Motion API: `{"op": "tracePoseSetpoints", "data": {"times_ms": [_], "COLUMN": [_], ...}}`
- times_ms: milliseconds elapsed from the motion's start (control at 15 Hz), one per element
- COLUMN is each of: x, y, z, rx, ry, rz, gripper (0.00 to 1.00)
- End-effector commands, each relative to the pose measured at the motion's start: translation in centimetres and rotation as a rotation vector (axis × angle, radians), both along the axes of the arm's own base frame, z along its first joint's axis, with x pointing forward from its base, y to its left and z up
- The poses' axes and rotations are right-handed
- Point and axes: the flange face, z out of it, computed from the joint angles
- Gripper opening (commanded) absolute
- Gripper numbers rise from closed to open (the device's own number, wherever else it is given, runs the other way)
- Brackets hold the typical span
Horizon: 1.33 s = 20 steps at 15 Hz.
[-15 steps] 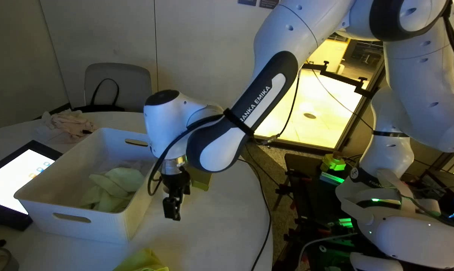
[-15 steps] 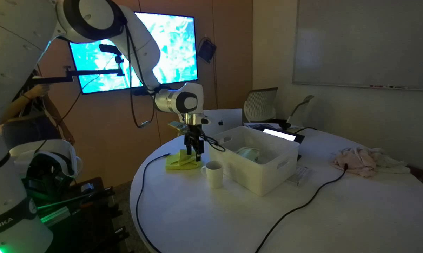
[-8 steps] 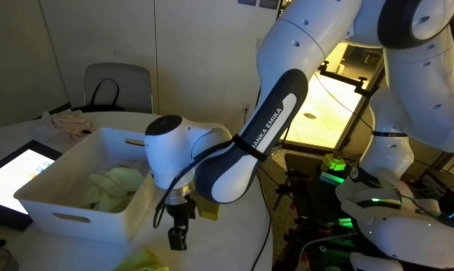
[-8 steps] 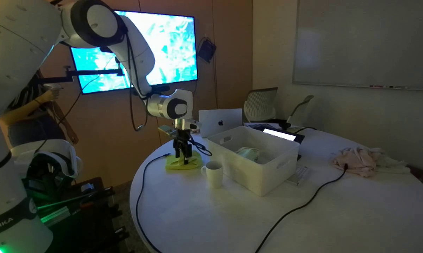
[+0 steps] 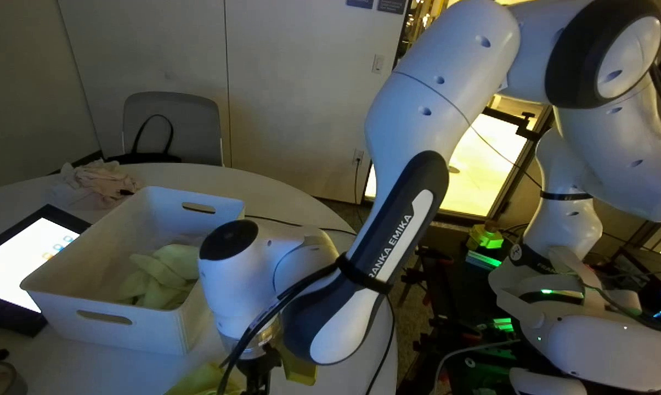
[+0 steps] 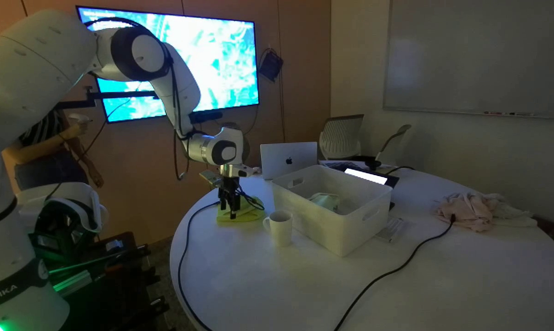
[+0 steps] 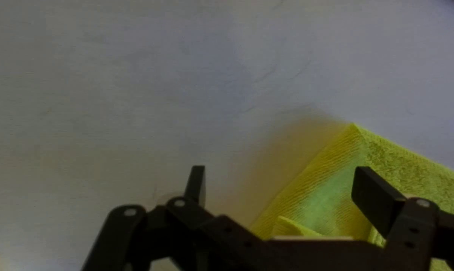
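Note:
My gripper point(image 7: 279, 177) is open, pointing down, with nothing held between its wide-apart fingers. Below it on the white table lies a folded yellow cloth point(image 7: 324, 199); in the wrist view one corner of it runs between the fingers and under the right-hand one. An exterior view has the gripper point(image 6: 228, 212) just over or in front of this cloth point(image 6: 245, 214); whether they touch I cannot tell. Beside them stand a white mug point(image 6: 281, 228) and a white bin point(image 6: 311, 220) with a pale green cloth point(image 5: 163, 274) inside. The fingertips are cut off in an exterior view point(image 5: 256, 378).
A laptop point(image 6: 288, 160) and a lit tablet point(image 5: 28, 263) stand beyond and beside the bin. Pinkish cloths point(image 6: 467, 210) lie on the table's far side. Black cables point(image 6: 391, 274) cross the tabletop. A person point(image 6: 47, 151) stands behind the arm.
The arm has come down and moved away from the bin's side, toward the yellow cloth and across it. The gripper has stayed open; cloth, mug and bin have not moved.

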Motion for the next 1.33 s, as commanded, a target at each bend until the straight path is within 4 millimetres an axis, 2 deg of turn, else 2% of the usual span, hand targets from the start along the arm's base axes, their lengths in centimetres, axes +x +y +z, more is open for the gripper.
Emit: {"op": "tracePoseSetpoints", "data": {"times_ms": [0, 267, 467, 533, 600, 800, 1067, 1200, 1267], "x": [0.8, 0.8, 1.1, 1.2, 1.4, 1.9, 2.3, 2.5, 2.5], "y": [2.7, 4.2, 4.4, 4.2, 4.1, 3.5, 3.2, 2.5, 2.0], "z": [-1.4, -2.6, -3.3, -3.5, -3.6, -4.2, -4.7, -4.4, -4.2], "rx": [0.016, 0.017, 0.012, 0.009, 0.007, 0.002, -0.009, -0.012, -0.021], "ry": [-0.014, -0.018, -0.026, -0.028, -0.029, -0.025, -0.031, -0.03, -0.032], "rz": [-0.011, 0.003, 0.005, 0.003, 0.001, -0.015, -0.033, -0.048, -0.057], "gripper": [1.0, 1.0, 1.0, 0.75, 0.72, 0.49, 0.34, 0.31, 0.22]}}
